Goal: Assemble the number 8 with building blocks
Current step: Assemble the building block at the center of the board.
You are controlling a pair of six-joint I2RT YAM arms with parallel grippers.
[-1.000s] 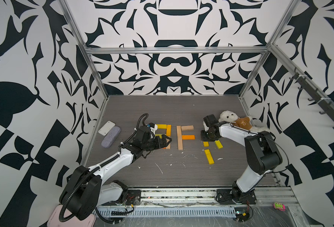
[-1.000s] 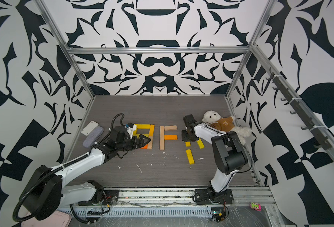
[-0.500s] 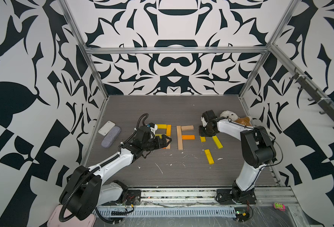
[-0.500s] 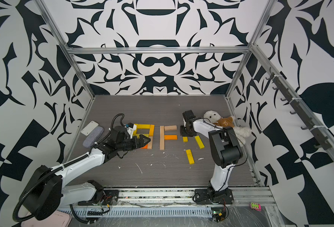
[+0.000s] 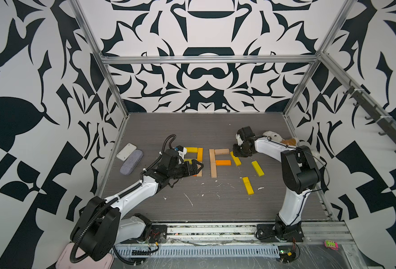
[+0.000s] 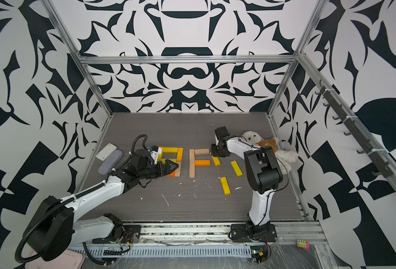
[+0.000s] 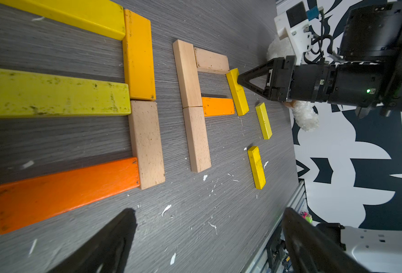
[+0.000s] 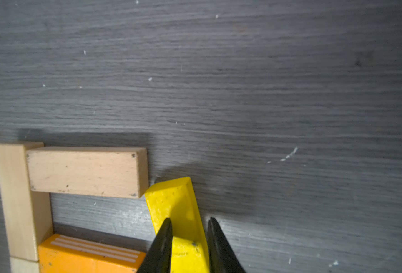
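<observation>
Left wrist: six yellow, three orange, four tan building blocks (image 7: 145, 144).

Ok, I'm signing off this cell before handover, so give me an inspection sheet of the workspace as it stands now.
Surface: grey wood-grain tabletop, scattered white flecks.
Job's things: left block figure, partly hidden by the arm; second figure part-built, with tan top bar and orange bar; two loose yellow blocks lying flat.
Clutter: white case, grey case, plush toy.
Grippers: left gripper open, empty; right gripper shut on a yellow block beside the tan top bar's end.
Cables: black hose on the left arm; wires at the front rail.
Surroundings: patterned walls, aluminium frame, hook rail.
</observation>
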